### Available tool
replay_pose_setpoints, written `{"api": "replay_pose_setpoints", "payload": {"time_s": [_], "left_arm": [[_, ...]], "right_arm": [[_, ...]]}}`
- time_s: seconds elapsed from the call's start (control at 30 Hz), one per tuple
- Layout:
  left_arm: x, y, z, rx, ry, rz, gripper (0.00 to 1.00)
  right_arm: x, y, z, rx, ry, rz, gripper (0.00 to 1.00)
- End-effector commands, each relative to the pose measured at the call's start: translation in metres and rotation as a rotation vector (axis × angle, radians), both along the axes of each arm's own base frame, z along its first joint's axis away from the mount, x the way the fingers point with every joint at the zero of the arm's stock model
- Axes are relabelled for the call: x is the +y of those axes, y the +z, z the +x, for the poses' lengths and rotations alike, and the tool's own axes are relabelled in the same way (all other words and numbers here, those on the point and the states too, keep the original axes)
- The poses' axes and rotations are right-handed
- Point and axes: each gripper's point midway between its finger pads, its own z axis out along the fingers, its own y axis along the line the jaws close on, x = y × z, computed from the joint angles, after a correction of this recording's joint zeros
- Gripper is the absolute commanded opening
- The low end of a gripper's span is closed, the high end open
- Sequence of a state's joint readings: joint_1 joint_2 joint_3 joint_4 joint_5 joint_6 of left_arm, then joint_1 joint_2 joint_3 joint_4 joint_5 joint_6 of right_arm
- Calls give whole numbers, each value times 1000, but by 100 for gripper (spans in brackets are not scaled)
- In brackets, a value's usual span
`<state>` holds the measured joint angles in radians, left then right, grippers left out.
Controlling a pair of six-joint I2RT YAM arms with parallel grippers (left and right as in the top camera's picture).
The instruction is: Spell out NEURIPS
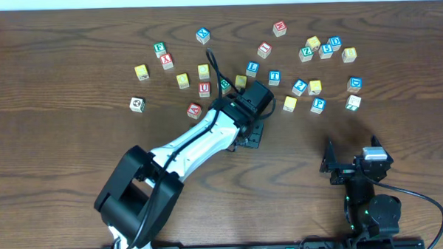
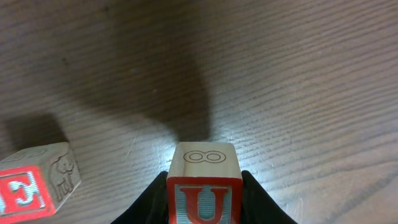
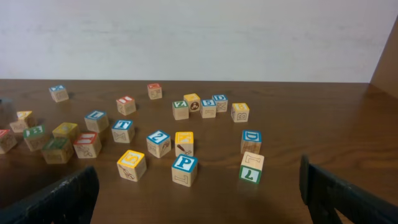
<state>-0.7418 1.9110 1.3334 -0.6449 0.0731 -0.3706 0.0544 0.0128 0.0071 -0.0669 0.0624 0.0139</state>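
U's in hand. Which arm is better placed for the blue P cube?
Right. The right tool is open and empty, with the P cube just ahead on its side. The left tool is shut on the U cube.

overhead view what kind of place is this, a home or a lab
Probably a robot lab bench: left arm, holding a U cube, and right arm at a wooden table, alphabet cubes scattered on it, plain white wall behind.
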Motion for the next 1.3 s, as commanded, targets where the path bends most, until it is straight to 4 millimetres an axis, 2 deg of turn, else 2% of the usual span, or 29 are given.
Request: {"api": "replay_pose_setpoints", "payload": {"time_s": [0.0, 0.27, 0.47, 0.83, 1.27], "left_arm": [[9, -9, 3, -9, 51, 43, 11], [15, -12, 8, -31, 69, 80, 11], [28, -14, 13, -69, 90, 143, 10], [48, -32, 7, -75, 104, 212, 8], [45, -32, 16, -105, 116, 182, 8]], "right_arm": [[-1, -1, 0, 1, -5, -8, 99], [-1, -1, 0, 1, -5, -8, 99], [-2, -1, 0, 1, -5, -8, 99], [-1, -1, 0, 1, -4, -8, 99], [-2, -1, 0, 1, -5, -8, 99]]}}
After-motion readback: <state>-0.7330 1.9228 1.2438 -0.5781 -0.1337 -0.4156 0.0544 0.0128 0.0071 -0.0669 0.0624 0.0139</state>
